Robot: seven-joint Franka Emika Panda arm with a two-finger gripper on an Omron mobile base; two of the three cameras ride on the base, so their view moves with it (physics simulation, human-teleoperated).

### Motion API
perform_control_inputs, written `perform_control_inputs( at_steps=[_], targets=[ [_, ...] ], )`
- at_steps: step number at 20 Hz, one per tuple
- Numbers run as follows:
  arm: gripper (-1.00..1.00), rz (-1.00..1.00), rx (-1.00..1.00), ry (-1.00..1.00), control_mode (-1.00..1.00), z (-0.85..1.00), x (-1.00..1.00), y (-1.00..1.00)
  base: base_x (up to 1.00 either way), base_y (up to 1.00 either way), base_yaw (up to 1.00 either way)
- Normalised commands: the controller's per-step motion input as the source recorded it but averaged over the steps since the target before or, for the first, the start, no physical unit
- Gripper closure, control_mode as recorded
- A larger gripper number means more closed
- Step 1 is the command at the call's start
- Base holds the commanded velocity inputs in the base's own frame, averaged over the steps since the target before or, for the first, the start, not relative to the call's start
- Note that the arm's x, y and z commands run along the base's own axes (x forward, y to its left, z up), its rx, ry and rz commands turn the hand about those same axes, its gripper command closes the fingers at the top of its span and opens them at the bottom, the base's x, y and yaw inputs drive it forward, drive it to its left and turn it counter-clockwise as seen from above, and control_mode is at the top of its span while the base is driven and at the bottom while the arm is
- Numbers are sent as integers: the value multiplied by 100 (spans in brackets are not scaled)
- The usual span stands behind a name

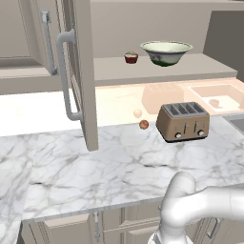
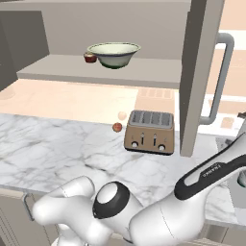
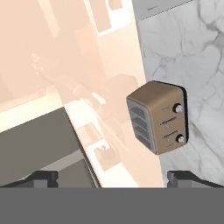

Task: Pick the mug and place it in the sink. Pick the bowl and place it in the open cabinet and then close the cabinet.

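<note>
- The gripper [image 3: 112, 177] shows in the hand view as two small dark finger tips set wide apart with nothing between them; it looks down toward the toaster [image 3: 158, 117].
- The toaster is a boxy bronze-brown appliance with rounded corners, four dark slots on top and small round knobs on its front; it stands on the marble counter [image 1: 119, 167] close to the glossy peach back wall, which mirrors it faintly.
- The counter is white marble with grey veining, flat and smooth; a broad bare stretch lies in front of the toaster and to its left in the left base view.
- One small round reddish thing sits just left of the toaster near the wall; what it is cannot be told.
- Above the toaster, the bowl [image 1: 166, 52] rests on the plain beige shelf of the cabinet [image 1: 157, 69]: wide, shallow, pale inside with a dark green pattern outside and a small foot.
- A tiny dark-red cup [image 1: 131, 57] stands just left of the bowl on the same shelf, apart from it.
- The cabinet door [image 1: 83, 71] stands open, edge-on, left of the toaster in the left base view, with a long curved silver bar handle [image 1: 66, 76].
- The sink's grey edge [image 1: 237, 123] shows right of the toaster at the frame edge.
- The mug cannot be made out.
</note>
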Motion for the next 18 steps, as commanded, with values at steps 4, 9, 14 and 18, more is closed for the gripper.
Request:
perform_control_inputs(
  at_steps=[4, 9, 14, 18],
  targets=[
    [-100, 0, 4, 2, -100, 1, -59, 89, 0, 0, 0],
    [-100, 1, 5, 0, -100, 10, -9, 100, 0, 0, 0],
    [-100, 5, 5, 0, -100, 9, 14, 100, 0, 0, 0],
    [-100, 7, 9, 0, -100, 15, 0, 100, 0, 0, 0]
  ],
)
